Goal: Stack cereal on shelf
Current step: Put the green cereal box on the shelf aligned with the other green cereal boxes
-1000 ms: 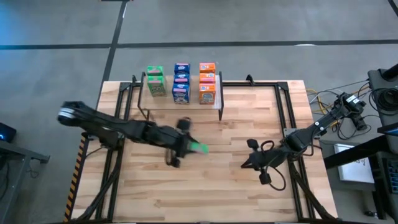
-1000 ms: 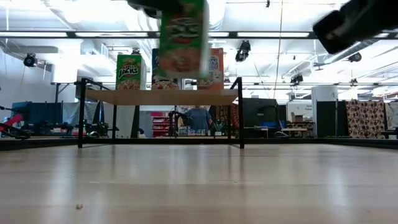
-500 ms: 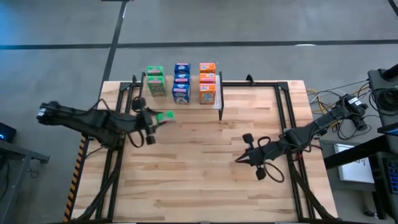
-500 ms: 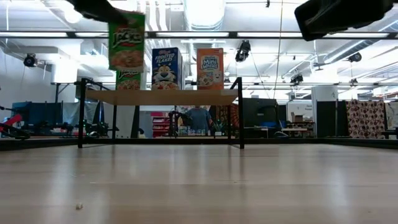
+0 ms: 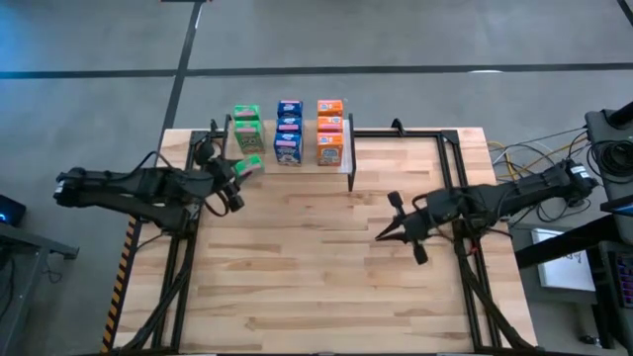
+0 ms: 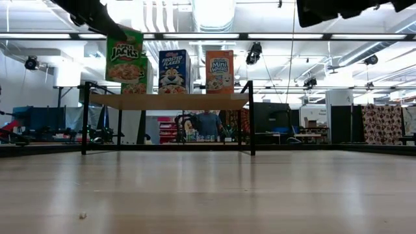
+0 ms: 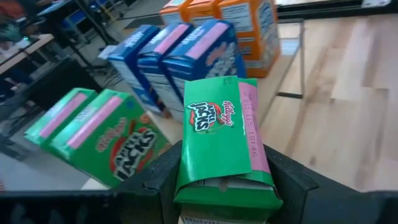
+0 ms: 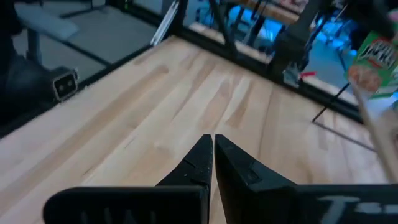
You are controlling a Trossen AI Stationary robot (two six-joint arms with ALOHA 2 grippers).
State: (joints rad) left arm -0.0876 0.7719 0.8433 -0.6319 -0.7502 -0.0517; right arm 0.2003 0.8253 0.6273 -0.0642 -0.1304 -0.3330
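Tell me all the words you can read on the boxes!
"Apple Jacks": on the green cereal box held in the left hand.
"Apple Jacks": on the green boxes on the shelf.
"Frosted Flakes": on the blue box.
"Mini Wheats": on the orange box.
Pink side-panel numbers: only partly readable; other small print: too blurred to read.

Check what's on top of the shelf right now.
The shelf carries eight boxes in three rows: two green, three blue, three orange. The left hand holds a third green box at its front edge; whether it touches the board is hidden.
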